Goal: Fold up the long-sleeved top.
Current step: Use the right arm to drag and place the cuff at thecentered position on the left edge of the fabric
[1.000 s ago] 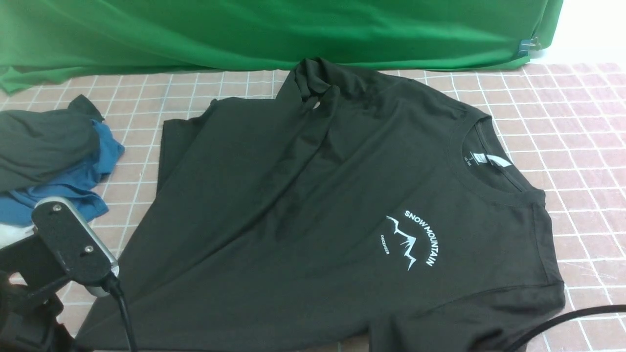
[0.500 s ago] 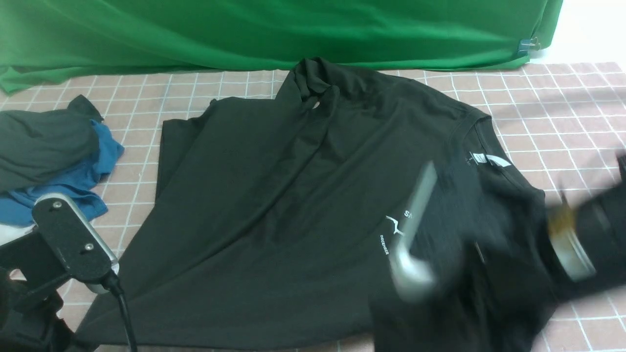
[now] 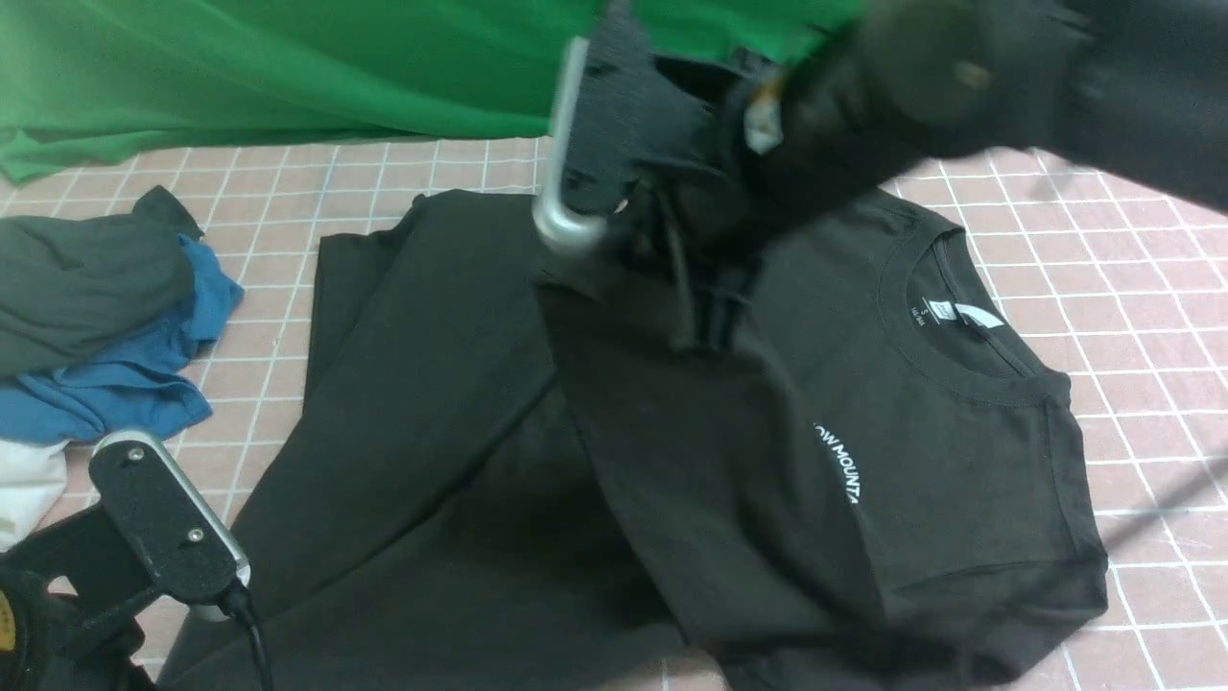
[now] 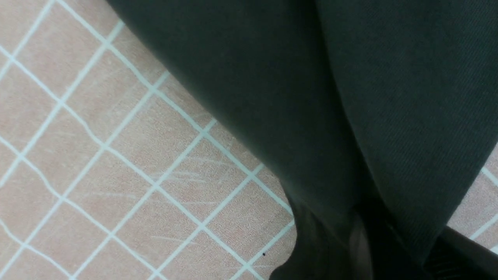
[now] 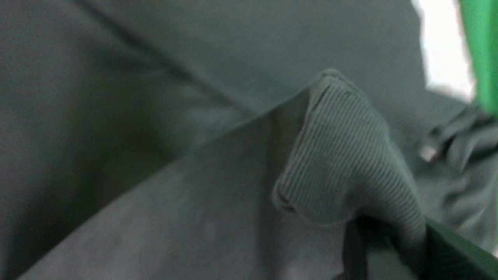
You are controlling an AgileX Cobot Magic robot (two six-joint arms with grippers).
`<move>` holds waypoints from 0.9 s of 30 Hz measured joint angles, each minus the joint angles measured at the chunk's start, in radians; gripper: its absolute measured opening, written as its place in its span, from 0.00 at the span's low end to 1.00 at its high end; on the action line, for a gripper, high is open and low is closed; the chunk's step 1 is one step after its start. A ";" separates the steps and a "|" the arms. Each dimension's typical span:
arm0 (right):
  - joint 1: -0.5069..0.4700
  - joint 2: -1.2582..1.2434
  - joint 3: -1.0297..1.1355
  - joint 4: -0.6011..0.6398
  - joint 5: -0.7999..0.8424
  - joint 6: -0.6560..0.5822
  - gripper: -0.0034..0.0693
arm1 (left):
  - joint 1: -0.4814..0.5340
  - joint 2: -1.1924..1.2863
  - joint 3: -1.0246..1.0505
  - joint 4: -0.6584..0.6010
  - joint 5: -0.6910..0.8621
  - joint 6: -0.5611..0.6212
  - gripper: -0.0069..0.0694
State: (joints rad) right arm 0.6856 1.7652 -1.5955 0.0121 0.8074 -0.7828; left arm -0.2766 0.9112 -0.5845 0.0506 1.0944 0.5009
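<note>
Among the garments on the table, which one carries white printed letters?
The long-sleeved top, the big black one in the middle. The grey-green garment and the blue garment heaped at the robot's left show no print.

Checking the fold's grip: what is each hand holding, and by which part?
The right hand holds the long-sleeved top by its ribbed cuff, lifted above the body. The left hand seems shut on the top's edge.

We note bare checked tabletop [image 3: 1142, 288] at right. A clothes pile [image 3: 106, 317] blocks the left. The long-sleeved top [image 3: 959, 451] covers the centre; a green backdrop [image 3: 288, 67] closes the far edge.
</note>
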 joint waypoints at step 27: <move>-0.013 0.346 -0.193 -0.012 -0.424 -0.146 0.32 | 0.000 0.000 0.018 -0.023 -0.109 0.000 0.13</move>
State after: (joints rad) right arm 0.6724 2.1111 -1.7885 0.0000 0.3830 -0.9286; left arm -0.2766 0.9112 -0.5665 0.0275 0.9859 0.5009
